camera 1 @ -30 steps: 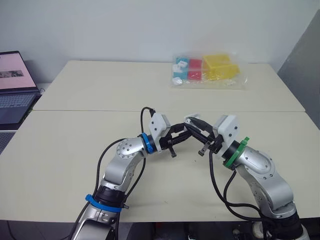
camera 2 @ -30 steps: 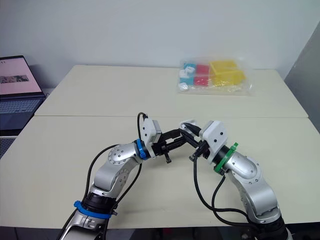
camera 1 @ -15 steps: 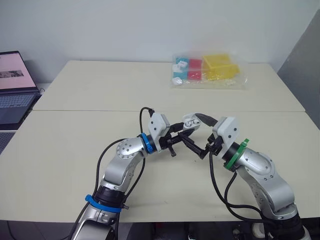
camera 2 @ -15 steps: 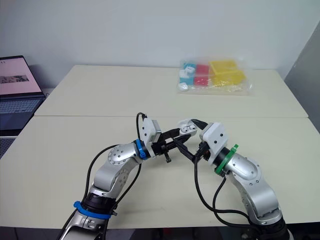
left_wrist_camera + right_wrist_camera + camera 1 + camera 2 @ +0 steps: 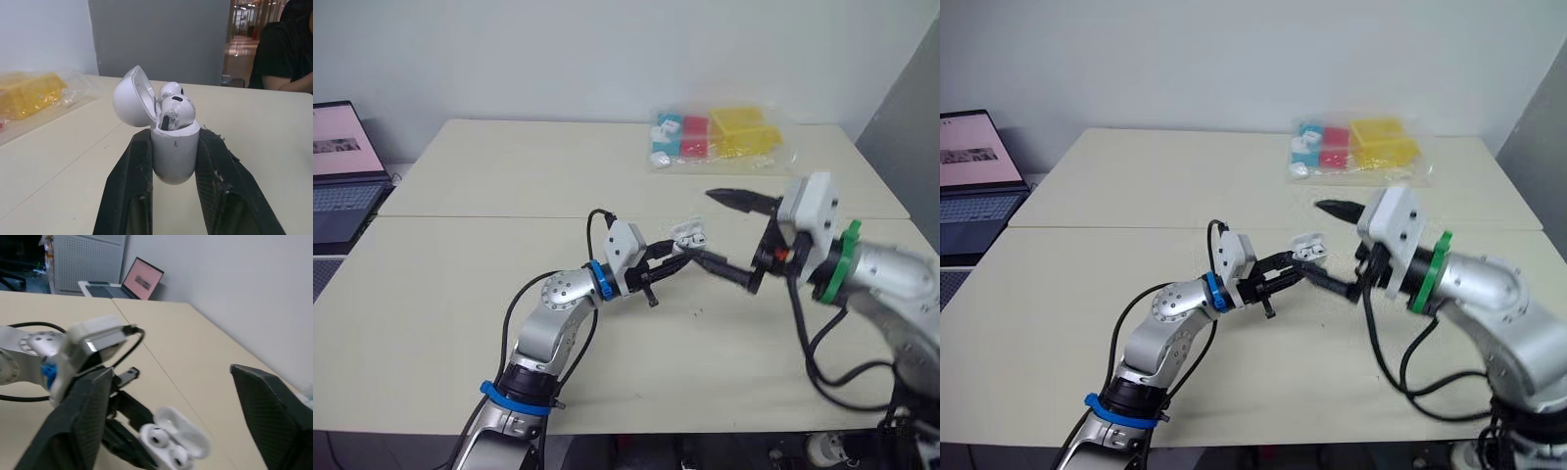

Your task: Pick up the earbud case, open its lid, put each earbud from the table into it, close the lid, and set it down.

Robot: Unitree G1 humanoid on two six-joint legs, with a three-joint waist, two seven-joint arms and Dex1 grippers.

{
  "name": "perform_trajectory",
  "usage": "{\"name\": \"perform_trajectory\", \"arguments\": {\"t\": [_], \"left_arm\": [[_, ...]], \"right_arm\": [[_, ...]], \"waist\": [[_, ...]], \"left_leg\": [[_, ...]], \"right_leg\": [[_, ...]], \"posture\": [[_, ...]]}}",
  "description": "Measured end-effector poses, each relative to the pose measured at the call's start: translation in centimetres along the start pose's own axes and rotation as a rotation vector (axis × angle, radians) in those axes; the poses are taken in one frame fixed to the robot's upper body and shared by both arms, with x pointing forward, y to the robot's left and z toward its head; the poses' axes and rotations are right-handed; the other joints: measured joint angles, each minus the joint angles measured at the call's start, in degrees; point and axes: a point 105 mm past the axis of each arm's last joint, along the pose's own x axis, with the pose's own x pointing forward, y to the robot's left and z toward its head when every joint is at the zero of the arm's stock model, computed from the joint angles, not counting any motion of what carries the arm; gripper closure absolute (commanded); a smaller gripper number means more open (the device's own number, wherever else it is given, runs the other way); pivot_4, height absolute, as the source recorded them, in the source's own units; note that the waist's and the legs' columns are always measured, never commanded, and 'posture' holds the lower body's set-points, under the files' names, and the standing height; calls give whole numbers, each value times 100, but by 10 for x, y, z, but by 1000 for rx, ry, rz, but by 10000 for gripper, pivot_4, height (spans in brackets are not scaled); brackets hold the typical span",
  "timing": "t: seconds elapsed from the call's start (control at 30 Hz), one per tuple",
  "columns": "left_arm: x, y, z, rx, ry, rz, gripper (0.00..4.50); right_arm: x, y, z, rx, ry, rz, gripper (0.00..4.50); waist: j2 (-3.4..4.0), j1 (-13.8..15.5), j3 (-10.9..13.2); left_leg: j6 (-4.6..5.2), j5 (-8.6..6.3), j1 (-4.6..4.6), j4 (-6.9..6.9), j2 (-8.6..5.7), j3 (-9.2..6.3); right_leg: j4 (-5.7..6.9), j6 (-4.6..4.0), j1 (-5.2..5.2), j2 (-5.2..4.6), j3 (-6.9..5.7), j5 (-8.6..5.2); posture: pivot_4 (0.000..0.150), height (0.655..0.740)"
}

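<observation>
Head views: earbud case point(image 5: 688, 236) clamped in left gripper point(image 5: 680, 251) over table point(image 5: 460, 294); right gripper point(image 5: 704, 225) spread wide just beside it; bag of blocks point(image 5: 720, 137) and laptop point(image 5: 337, 166) well apart.
Left wrist: lid point(image 5: 133, 97) up, two earbuds point(image 5: 173, 105) seated; person's sleeve point(image 5: 288, 54) behind.
Right wrist: case between own splayed fingers point(image 5: 78, 421).

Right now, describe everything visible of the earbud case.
The earbud case is small, white, smooth plastic, rounded at the base, with slight scuffs. Its hinged lid stands open, tipped back. Two white earbuds sit in it, heads showing. It is held upright above the table, clamped between the left gripper's two black fingers.
</observation>
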Motion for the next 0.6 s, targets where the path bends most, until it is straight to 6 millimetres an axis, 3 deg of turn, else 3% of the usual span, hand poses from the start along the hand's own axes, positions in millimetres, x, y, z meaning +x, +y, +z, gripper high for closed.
{"name": "perform_trajectory", "arguments": {"t": [0.17,0.27,0.43,0.6], "left_arm": [[1,-4,2,25,-2,-35,36987],[3,-7,1,28,1,-53,36987],[4,-9,0,36,7,-70,36987],[5,-12,-1,38,12,-88,36987]], "right_arm": [[12,-35,-13,13,138,-1,34373],[18,-44,-23,4,201,9,44744],[28,-46,-38,16,298,93,45000],[32,-26,-52,45,384,286,45000]], "waist": [[0,-1,0],[0,4,0],[0,2,0],[0,3,0]], "left_leg": [[1,-1,-18,-9,1,7],[1,-1,-25,-11,6,7],[1,-1,-24,-9,6,12],[1,-1,-23,-8,8,8]], "right_leg": [[-9,-2,-21,3,6,-1],[-10,-4,-27,1,7,0],[-10,-2,-27,-4,4,0],[-6,-2,-27,-3,4,0]], "posture": [[1500,7400],[1500,7400],[1500,7400],[1500,7400]]}}
